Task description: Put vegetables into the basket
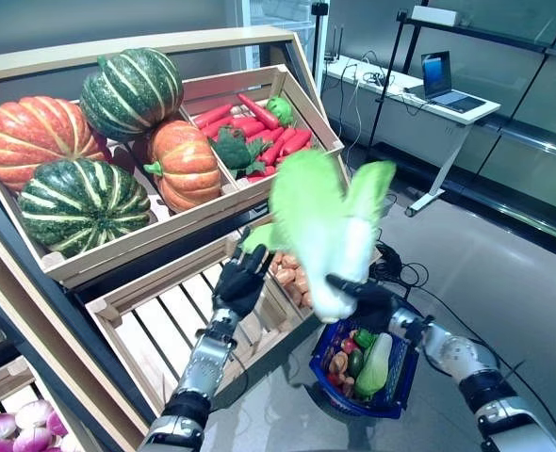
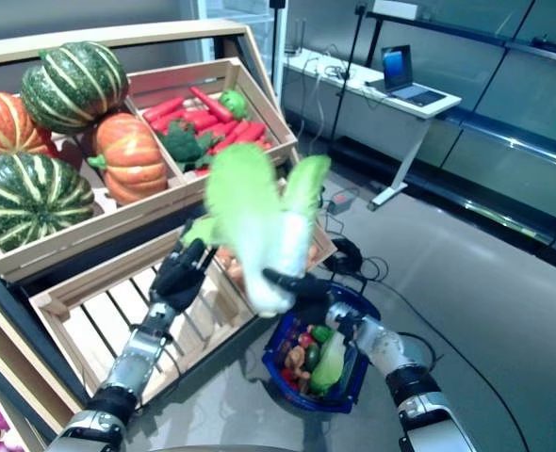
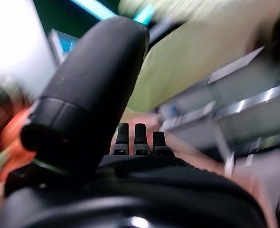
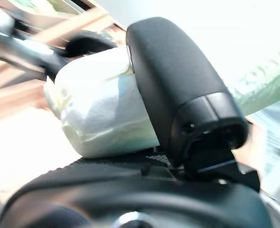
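Right hand closed round white stem end of large pale-green leafy cabbage; cabbage held upright above blue plastic basket, leaves blurred. Basket seen on grey floor, already filled with green, red and brown vegetables. Left hand held open, fingers relaxed, near cabbage's lower leaves, over slatted wooden crate. Striped green and orange pumpkins kept in upper crate, beside red carrots.

A slanted pale wooden produce stand carries slatted wooden crates: striped green and orange pumpkins fill the upper left crate, red carrots with green vegetables its neighbour. On the grey floor (beside the stand) sits a blue basket of vegetables.
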{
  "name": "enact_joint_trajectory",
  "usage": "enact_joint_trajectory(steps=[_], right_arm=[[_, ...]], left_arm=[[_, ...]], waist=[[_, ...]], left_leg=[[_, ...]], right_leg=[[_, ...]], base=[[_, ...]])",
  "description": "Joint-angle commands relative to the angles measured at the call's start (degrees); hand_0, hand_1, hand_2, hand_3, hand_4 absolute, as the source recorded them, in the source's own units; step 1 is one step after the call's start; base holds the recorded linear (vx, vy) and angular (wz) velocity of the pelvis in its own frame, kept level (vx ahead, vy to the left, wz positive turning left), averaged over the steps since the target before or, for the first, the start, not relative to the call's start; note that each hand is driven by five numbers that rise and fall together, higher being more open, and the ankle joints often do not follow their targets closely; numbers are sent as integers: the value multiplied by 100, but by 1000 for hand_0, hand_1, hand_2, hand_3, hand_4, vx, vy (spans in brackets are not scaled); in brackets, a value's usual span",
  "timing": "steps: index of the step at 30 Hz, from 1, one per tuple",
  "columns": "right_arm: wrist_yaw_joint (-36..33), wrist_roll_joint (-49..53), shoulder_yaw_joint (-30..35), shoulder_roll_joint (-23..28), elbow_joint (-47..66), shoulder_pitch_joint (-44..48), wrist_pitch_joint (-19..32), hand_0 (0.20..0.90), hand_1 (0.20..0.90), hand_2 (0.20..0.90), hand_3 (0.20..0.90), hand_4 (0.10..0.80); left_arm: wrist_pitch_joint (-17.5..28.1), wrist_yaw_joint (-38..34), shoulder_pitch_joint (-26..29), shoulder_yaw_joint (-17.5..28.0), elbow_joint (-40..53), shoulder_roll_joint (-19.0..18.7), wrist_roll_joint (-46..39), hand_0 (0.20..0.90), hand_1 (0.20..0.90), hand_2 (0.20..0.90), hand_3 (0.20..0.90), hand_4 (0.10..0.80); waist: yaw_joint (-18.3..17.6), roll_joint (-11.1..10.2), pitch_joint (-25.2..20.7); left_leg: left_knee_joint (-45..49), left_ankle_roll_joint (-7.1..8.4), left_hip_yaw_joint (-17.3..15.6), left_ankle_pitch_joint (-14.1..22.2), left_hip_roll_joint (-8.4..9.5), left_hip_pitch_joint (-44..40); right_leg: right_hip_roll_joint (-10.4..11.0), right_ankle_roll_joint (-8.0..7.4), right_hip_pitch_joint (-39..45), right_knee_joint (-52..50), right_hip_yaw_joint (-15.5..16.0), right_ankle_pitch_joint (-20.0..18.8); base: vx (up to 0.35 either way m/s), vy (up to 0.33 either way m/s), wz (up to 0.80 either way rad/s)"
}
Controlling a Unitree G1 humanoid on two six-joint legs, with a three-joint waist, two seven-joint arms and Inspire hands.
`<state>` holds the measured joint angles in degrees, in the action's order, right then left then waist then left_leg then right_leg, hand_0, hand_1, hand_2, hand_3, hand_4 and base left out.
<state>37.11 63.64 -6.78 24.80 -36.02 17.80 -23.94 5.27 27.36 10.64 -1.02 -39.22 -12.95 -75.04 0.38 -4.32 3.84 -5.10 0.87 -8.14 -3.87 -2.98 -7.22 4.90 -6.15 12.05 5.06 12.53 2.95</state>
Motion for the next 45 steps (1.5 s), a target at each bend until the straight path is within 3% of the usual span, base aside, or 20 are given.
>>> enact_joint_trajectory(steps=[1, 15, 17, 20, 21, 25, 28, 33, 39, 45], right_arm=[[629, 360, 465, 356, -156, 430, 446, 300, 300, 300, 300, 400], [592, -52, 747, 546, -691, -160, 792, 300, 300, 300, 300, 400], [291, -77, 833, 554, -789, -177, 921, 300, 300, 300, 300, 400], [-260, -217, 949, 502, -1022, -199, 1222, 300, 300, 300, 300, 400], [-700, -323, 982, 470, -1159, -169, 1485, 300, 300, 300, 300, 400], [-1528, -171, 990, 386, -1567, 191, 2023, 300, 300, 300, 300, 400], [-2233, -88, 906, 247, -2057, 967, 2618, 300, 300, 300, 300, 400], [-2811, 21, 813, 301, -2335, 1770, 3046, 300, 300, 300, 300, 400], [-3097, 87, 718, 466, -2366, 2249, 3325, 300, 300, 300, 300, 400], [-3205, 32, 643, 680, -2413, 2682, 3414, 300, 300, 300, 300, 400]], left_arm=[[526, 33, 661, 87, -58, -255, 8, 900, 900, 900, 900, 800], [535, 118, 703, 121, -206, -647, 554, 900, 900, 900, 900, 800], [537, 136, 712, 65, -209, -674, 779, 900, 900, 900, 900, 800], [900, -126, 696, -122, -160, -710, 1534, 900, 900, 900, 900, 800], [1155, -446, 722, -255, -95, -768, 2043, 900, 900, 900, 900, 800], [1497, -1028, 925, -515, 37, -803, 2432, 900, 900, 900, 900, 800], [1753, -1266, 1380, -740, 369, -699, 2141, 900, 900, 900, 900, 800], [1839, -1232, 1713, -930, 1020, -590, 1671, 900, 900, 900, 900, 800], [1840, -1315, 1736, -1066, 1755, -622, 1608, 900, 900, 900, 900, 800], [1826, -1336, 1891, -1090, 2122, -726, 1421, 900, 900, 900, 900, 800]], waist=[[25, 43, -160], [-81, 60, 26], [-82, 71, 46], [-60, 112, 138], [-31, 137, 226], [49, 213, 544], [137, 344, 1186], [238, 566, 2025], [334, 659, 2442], [399, 735, 2595]], left_leg=[[10, 309, 156, 296, -261, -184], [10, 309, 109, 256, -293, -131], [10, 309, 102, 254, -297, -130], [10, 302, 110, 233, -305, -106], [10, 295, 115, 207, -311, -68], [103, 279, 177, 161, -289, 149], [507, 270, 338, 158, -224, 734], [1496, 256, 549, 181, -15, 1847], [2733, 171, 560, 573, 151, 2886], [3933, 33, 536, 1010, 195, 3928]], right_leg=[[115, 142, -178, -113, 29, -458], [96, 112, -257, -127, -39, -488], [96, 105, -267, -147, -50, -478], [93, 115, -339, -231, -77, -448], [95, 120, -420, -308, -88, -426], [90, 168, -703, -529, -118, -365], [115, 259, -1197, -919, -87, -295], [219, 374, -2219, -1930, 59, -175], [425, 462, -3261, -3316, 158, 243], [693, 601, -4280, -4759, 164, 738]], base=[[-35, -39, 1], [-1, -29, -3], [34, -42, -4], [18, -43, -1], [-25, -41, -1], [-151, -44, -6], [-315, -25, -6], [-295, -19, 13], [-133, -6, 18], [-96, 6, 18]])
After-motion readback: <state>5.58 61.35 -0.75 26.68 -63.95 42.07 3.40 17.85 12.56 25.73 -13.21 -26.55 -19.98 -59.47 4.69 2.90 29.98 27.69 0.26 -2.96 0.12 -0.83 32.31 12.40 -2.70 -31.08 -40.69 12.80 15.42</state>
